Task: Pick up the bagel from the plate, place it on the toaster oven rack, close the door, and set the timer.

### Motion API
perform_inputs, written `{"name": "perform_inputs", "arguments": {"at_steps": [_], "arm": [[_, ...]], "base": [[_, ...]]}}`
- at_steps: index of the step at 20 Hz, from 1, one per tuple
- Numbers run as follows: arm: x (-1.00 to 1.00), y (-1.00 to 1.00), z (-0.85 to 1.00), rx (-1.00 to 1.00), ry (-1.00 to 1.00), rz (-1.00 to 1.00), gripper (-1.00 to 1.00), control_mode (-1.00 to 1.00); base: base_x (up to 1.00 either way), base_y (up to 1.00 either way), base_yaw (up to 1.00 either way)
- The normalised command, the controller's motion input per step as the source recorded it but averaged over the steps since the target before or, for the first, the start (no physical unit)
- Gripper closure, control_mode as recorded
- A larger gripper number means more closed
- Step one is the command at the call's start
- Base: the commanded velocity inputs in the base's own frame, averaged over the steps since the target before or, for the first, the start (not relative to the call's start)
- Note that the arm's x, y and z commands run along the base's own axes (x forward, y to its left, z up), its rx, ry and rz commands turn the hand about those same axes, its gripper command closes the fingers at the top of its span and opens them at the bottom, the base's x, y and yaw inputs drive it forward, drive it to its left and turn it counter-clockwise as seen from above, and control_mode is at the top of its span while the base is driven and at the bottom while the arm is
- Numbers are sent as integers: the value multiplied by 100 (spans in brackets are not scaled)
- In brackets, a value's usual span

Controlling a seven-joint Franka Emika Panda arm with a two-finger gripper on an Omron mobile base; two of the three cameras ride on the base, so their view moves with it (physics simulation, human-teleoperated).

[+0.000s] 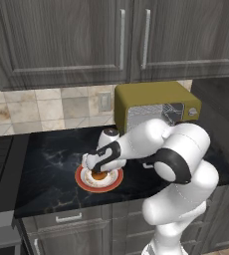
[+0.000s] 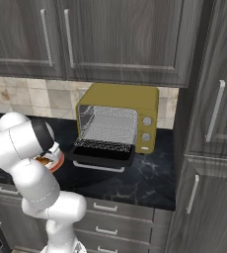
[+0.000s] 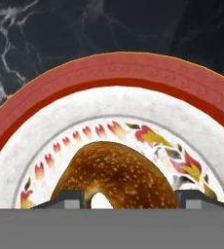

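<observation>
While the black marbled counter (image 1: 47, 169) spreads under everything, the mustard toaster oven (image 2: 118, 116) sits well off to the side of the jaws, its door (image 2: 101, 152) dropped flat and the toaster oven rack (image 2: 107, 129) bare inside. Directly below the jaws lies the plate (image 3: 133, 78), red-rimmed. The bagel (image 3: 116, 177) rests on it between the two fingertips (image 3: 67, 198), jaws apart, one on each flank; contact unclear.

No readable text, label, brand, number or sign anywhere, not even beside the toaster oven (image 2: 118, 123) knobs.
</observation>
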Motion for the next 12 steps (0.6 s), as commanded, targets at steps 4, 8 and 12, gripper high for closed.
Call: {"name": "perform_inputs", "arguments": {"at_steps": [4, 8, 12], "arm": [[-1, -6, -10, 1, -4, 0, 100, -100], [-19, -19, 2, 6, -10, -2, 100, -100], [-33, -24, 23, 12, -20, -6, 100, -100]], "base": [[0, 0, 0], [0, 0, 0], [0, 0, 0]]}}
